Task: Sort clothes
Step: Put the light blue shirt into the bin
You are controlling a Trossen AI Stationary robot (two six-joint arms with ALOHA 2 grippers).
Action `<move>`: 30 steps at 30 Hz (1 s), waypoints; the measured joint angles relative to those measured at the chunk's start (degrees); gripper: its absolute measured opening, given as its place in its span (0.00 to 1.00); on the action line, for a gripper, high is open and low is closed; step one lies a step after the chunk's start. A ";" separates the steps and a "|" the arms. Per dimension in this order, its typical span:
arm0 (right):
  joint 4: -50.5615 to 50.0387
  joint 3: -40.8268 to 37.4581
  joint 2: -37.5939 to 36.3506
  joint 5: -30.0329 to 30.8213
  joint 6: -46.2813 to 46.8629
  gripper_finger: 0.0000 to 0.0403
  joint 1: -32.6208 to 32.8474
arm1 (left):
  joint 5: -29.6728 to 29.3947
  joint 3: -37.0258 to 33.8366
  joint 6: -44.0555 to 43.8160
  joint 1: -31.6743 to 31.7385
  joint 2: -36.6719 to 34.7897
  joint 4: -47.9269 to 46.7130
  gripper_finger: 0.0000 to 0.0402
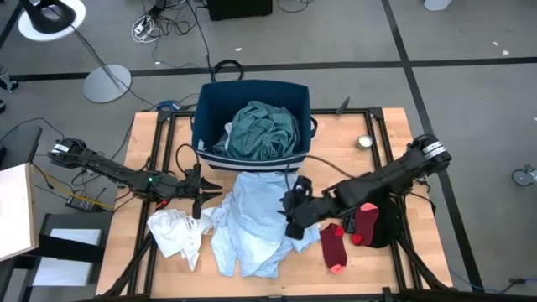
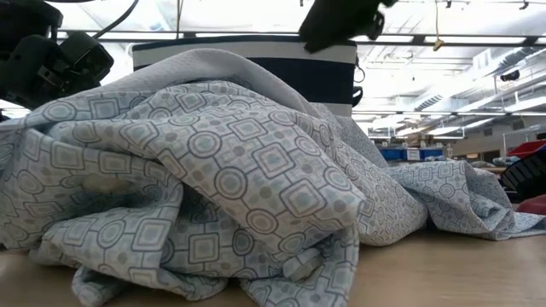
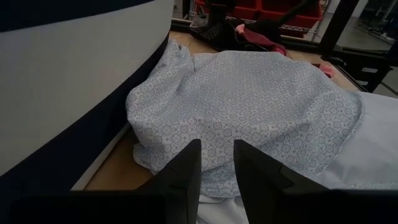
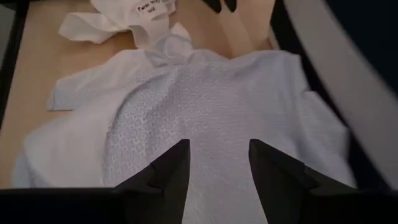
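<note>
A light blue patterned shirt [image 1: 256, 197] lies crumpled on the table in front of the navy bin [image 1: 201, 109]. A teal garment [image 1: 264, 130] lies in the bin. A white tee [image 1: 176, 231] lies at the near left. Two dark red socks [image 1: 333, 246] and a black piece [image 1: 388, 228] lie at the right. My left gripper [image 1: 198, 193] is open at the patterned shirt's left edge [image 3: 186, 155]. My right gripper [image 1: 292, 214] is open over the shirt's right side [image 4: 211, 106]. Neither gripper shows a hold.
The bin's striped wall [image 3: 62, 81] stands close beside my left gripper and shows along the edge of the right wrist view [image 4: 348, 74]. Bare wood shows at the table's far right [image 1: 352, 159]. A small round metal object [image 1: 365, 142] lies there.
</note>
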 joint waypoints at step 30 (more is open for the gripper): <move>20.77 -0.49 25.20 -5.22 -2.97 0.39 -5.63 | 1.51 0.00 -1.29 0.00 0.01 0.12 0.25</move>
